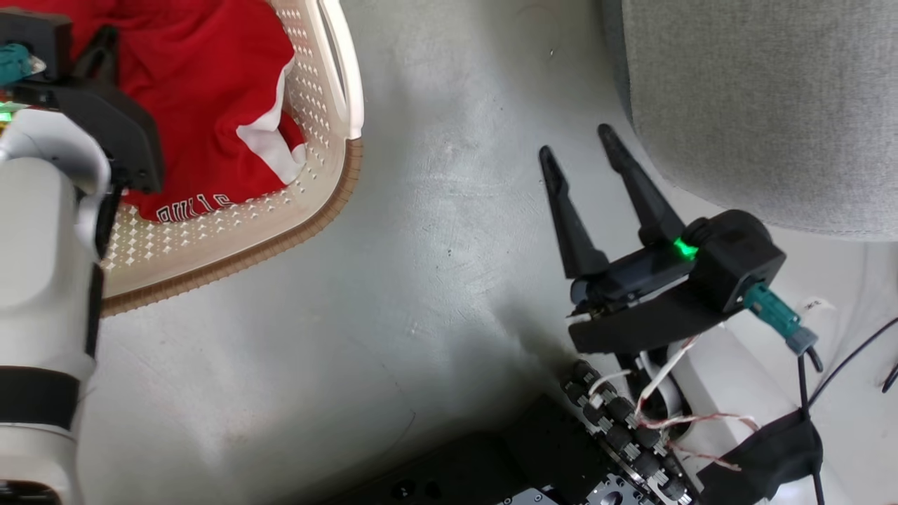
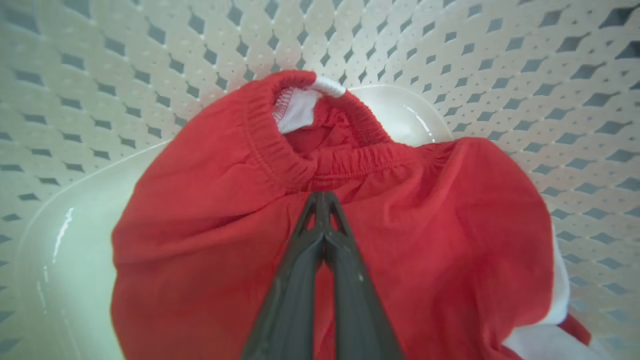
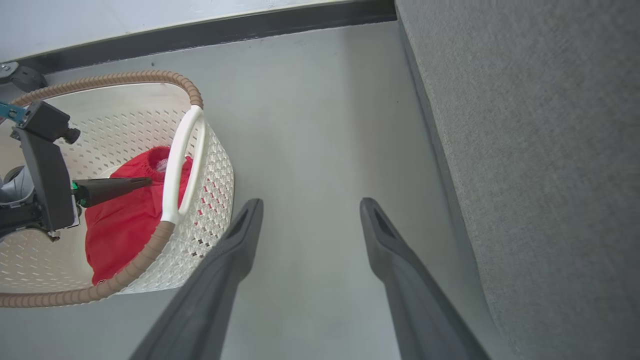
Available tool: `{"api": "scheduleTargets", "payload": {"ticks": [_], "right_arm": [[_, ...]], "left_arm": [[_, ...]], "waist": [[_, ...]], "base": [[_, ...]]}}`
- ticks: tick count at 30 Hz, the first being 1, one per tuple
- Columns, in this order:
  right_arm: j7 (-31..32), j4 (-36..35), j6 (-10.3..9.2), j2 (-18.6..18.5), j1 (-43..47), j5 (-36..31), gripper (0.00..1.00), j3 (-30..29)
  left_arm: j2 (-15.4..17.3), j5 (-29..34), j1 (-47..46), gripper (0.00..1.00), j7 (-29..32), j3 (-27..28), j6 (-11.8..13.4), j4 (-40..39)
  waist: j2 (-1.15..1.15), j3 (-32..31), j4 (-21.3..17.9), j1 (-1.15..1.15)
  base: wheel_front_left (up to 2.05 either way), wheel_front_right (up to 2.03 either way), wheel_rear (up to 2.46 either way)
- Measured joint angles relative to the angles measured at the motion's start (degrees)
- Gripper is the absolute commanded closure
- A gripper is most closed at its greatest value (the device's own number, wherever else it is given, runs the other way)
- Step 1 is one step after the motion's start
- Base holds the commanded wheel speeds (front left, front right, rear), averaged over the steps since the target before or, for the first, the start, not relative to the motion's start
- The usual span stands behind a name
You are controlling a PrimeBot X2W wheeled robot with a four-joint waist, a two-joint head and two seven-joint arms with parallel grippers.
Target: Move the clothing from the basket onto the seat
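Grey concrete floor (image 1: pixel 435 210) runs under the whole scene. At 10 o'clock in the head view stands the basket (image 1: pixel 312 98), and the clothing (image 1: pixel 203 77) lies heaped inside it, not yet on its way. The left end effector (image 2: pixel 324 200) reaches down into that heap. In its wrist view the two fingers are clenched tip to tip just below an elastic waistband, and they grip none of the red cloth. At 3 o'clock the right end effector (image 1: pixel 577 140) hovers over the floor with its fingers spread wide and nothing between them. The seat (image 1: pixel 758 105) fills 2 o'clock, with no garment on it.

The grip is our first worry. A small fold of soft, slippery fabric may slide out once the arm lifts, leaving the clothing in the basket or dropped on the floor partway. The hanging cloth could also catch on the brown rim or the white handle (image 3: pixel 169 212) and drag or tip the light basket. The route to the seat passes the right end effector, so trailing fabric might snag on its open fingers.

We count one basket, one handle in plain sight, one seat and two end effectors. The red heap shows one waistband, some white panel and one line of lettering. We cannot tell whether that makes one garment or more.
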Motion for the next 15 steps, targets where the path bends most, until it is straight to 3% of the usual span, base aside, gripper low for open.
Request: {"api": "scheduleTargets", "payload": {"ticks": [15], "right_arm": [[0.0,4.59,0.57,0.0,-0.36,-0.82,0.0,-3.97]], "left_arm": [[-6.43,-3.44,5.26,1.0,-8.86,-0.14,-0.44,1.89]], "waist": [[0.0,-6.67,3.0,0.0]], "base": [[0.0,0.0,0.0]]}}
